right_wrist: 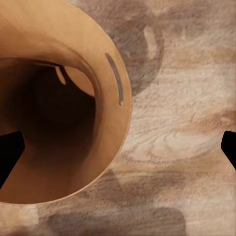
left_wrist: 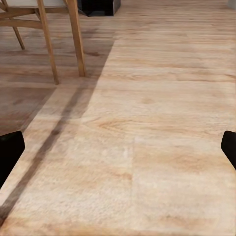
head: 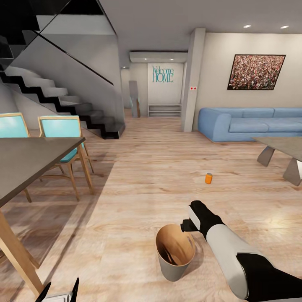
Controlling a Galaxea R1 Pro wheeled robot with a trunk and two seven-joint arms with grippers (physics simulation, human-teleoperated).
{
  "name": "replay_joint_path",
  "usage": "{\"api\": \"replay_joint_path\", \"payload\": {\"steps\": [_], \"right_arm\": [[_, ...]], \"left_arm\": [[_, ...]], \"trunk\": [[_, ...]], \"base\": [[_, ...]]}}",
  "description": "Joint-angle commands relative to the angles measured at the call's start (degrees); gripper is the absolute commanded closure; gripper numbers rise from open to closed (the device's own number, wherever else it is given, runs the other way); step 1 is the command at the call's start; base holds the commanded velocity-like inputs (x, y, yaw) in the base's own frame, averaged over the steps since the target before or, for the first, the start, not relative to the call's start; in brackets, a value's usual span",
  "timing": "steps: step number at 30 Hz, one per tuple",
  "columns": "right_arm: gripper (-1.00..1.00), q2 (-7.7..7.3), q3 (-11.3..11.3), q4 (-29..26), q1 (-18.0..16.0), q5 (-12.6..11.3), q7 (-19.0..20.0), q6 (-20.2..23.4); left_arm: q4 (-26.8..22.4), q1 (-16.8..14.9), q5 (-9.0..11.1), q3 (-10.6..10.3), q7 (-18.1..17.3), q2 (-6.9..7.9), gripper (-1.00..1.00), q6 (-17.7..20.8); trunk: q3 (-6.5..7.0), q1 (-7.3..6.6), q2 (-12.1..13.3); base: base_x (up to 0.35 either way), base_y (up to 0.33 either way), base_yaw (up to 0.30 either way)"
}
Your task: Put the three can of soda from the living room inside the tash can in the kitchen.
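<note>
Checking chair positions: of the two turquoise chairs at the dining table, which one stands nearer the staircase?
The right-hand turquoise chair, at the dining table's corner; the other chair sits further left, cut by the picture's edge, farther from the staircase.

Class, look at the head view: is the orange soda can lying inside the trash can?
No, the orange can stands on the wood floor, well apart from the trash can.

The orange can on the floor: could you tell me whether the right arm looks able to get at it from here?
Probably not yet. The right gripper hangs open by the trash can's rim, while the orange can stands well beyond it. Bare floor lies between, so nothing blocks.
</note>
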Motion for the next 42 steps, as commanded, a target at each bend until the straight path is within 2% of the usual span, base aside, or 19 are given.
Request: {"api": "replay_joint_path", "payload": {"steps": [1, 39, 42], "right_arm": [[-1.0, 0.0, 0.0, 0.0, 0.0, 0.0, 0.0, 0.0], [-1.0, 0.0, -0.1, 0.1, 0.0, 0.0, 0.1, 0.0], [-1.0, 0.0, -0.1, 0.1, 0.1, 0.0, 0.1, 0.0]], "left_arm": [[0.0, 0.0, 0.0, 0.0, 0.0, 0.01, -1.0, 0.0], [0.0, 0.0, 0.1, 0.0, 0.0, -0.02, -1.0, 0.0], [0.0, 0.0, 0.1, 0.0, 0.0, -0.03, -1.0, 0.1]], "trunk": [[0.0, 0.0, 0.0], [0.0, 0.0, 0.0], [-0.66, 0.08, 0.0]], "base": [[0.0, 0.0, 0.0], [0.021, 0.004, 0.0], [0.0, 0.0, 0.0]]}}
